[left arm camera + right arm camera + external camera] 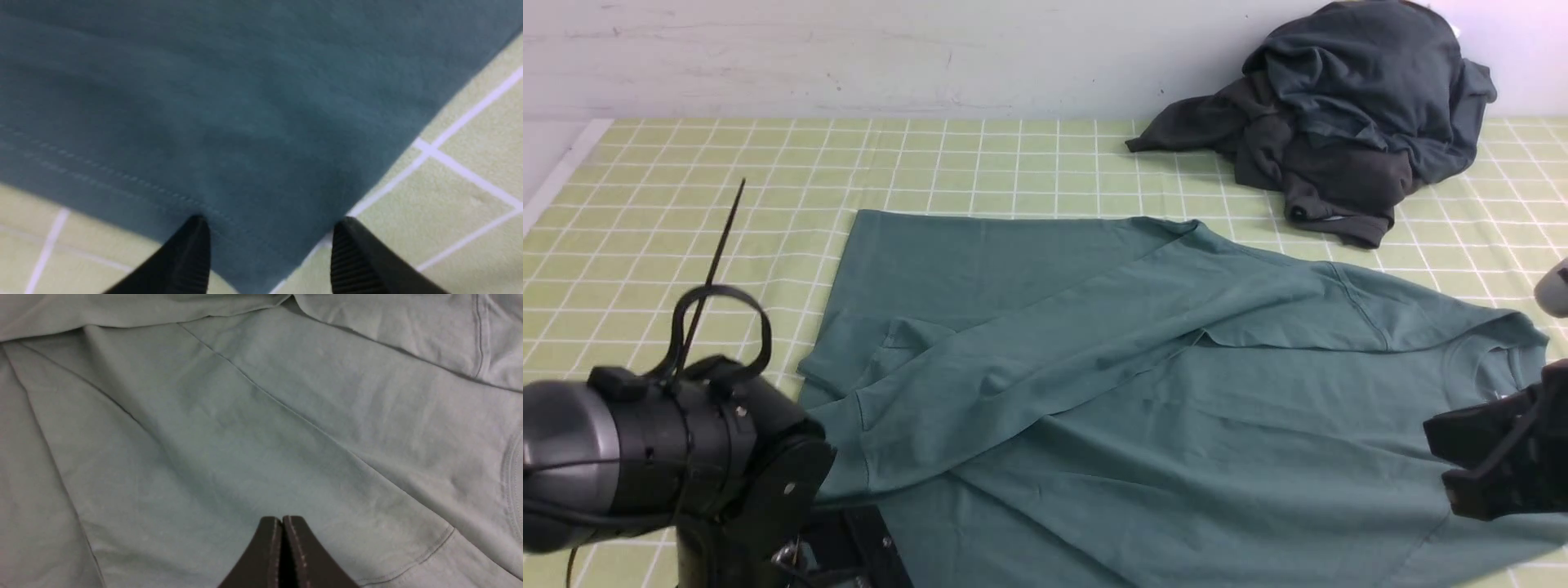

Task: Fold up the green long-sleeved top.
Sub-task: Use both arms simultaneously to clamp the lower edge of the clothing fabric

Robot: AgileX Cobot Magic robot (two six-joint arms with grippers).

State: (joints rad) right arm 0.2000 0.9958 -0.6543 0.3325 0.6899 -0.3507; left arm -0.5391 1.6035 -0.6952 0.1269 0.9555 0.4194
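Observation:
The green long-sleeved top [1135, 367] lies spread on the checked table cloth, its neck toward the right, with one sleeve [1029, 359] folded diagonally across the body. In the left wrist view my left gripper [269, 224] is open, and a hemmed corner of the top [253, 171] lies flat on the cloth between its fingers, ungripped. In the front view that gripper is hidden below the left arm [670, 457]. My right gripper [282, 518] is shut on nothing, hovering over the creased body of the top [245, 428]. The right arm's black end [1494, 449] sits near the neck.
A dark charcoal and slate-grey heap of clothes [1339, 114] lies at the back right against the wall. The pale green checked cloth [686, 180] covers the table, with a white edge [564, 171] at the far left.

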